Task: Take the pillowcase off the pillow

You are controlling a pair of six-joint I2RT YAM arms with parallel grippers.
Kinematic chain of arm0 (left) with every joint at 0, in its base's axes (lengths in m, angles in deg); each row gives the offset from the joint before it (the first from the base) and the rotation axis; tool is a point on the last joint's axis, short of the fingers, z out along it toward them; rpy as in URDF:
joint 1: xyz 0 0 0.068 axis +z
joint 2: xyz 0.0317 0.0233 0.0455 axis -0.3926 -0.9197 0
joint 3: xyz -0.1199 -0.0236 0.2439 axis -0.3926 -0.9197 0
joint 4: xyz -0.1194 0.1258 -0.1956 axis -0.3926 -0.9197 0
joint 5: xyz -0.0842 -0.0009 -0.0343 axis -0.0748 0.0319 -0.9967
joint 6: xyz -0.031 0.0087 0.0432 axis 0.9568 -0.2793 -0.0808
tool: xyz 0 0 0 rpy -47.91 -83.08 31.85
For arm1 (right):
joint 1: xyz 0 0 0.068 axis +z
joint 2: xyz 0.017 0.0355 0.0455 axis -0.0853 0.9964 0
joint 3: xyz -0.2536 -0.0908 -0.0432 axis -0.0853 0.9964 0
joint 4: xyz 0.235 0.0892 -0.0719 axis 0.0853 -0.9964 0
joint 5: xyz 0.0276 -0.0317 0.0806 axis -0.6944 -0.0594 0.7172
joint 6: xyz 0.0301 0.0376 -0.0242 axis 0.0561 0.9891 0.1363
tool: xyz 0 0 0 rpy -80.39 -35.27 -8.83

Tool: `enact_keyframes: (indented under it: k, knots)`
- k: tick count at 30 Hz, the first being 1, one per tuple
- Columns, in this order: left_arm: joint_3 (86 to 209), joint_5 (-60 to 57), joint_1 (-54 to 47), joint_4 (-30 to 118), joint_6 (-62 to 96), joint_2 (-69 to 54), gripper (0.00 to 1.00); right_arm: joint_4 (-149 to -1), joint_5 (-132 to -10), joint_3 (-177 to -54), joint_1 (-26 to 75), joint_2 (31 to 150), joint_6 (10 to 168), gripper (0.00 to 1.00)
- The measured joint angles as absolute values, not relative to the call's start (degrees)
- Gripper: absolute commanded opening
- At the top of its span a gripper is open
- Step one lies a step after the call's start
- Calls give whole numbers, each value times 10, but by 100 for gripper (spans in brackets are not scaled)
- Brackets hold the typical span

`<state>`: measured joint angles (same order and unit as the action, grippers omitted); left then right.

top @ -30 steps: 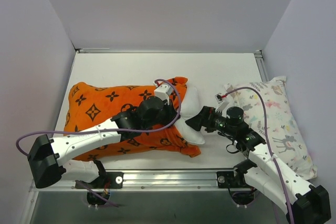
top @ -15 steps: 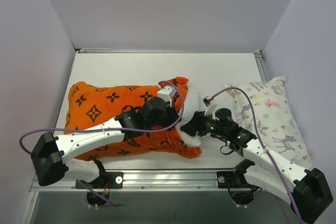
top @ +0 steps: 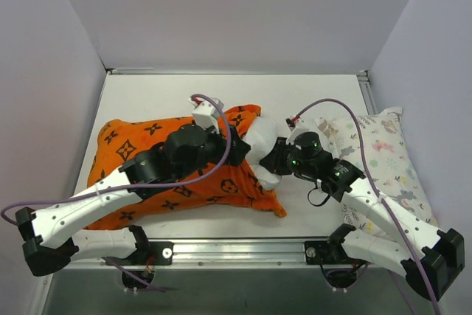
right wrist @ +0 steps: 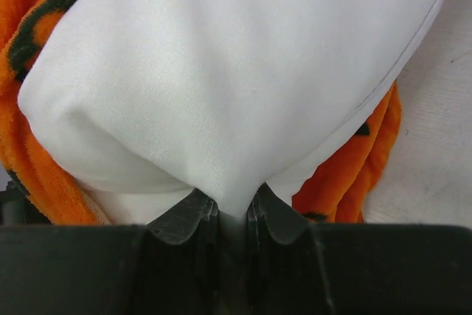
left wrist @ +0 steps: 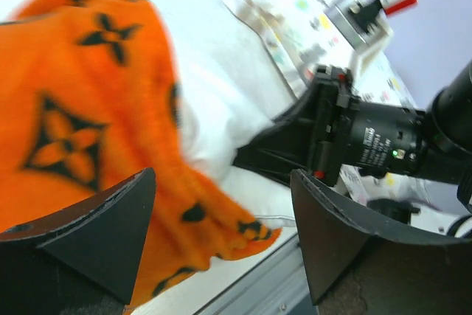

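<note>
Orange pillowcase with black flower-and-diamond monogram motifs on the surface; white pillow protruding from its right end, pinched by right tool; left tool spread apart over that end.

My right pincer is black, the pillow plain white. The pillowcase is bright orange with black flower and diamond motifs. The printed pillow is off-white with pastel animals and flowers.

White table: orange pillowcase left, floral pillow right.
</note>
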<state>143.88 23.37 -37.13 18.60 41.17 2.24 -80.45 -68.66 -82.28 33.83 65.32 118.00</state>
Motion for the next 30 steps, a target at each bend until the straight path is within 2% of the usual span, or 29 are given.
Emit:
enact_keyframes:
  k: [7,16,17,18,30]
  knots:
    - [1419,382,-371,21,486,136,84,-864,-702,-896,338,705,1186,0]
    - [1317,412,-371,-120,590,210,87,-896,-699,-1006,315,763,1186,0]
    - [1315,414,-371,-128,598,213,94,-899,-696,-1012,307,768,1186,0]
    - [1314,416,-371,-137,606,214,95,-902,-694,-1019,300,773,1186,0]
    - [1314,520,-364,-140,635,198,96,-921,-680,-1044,270,787,1186,0]
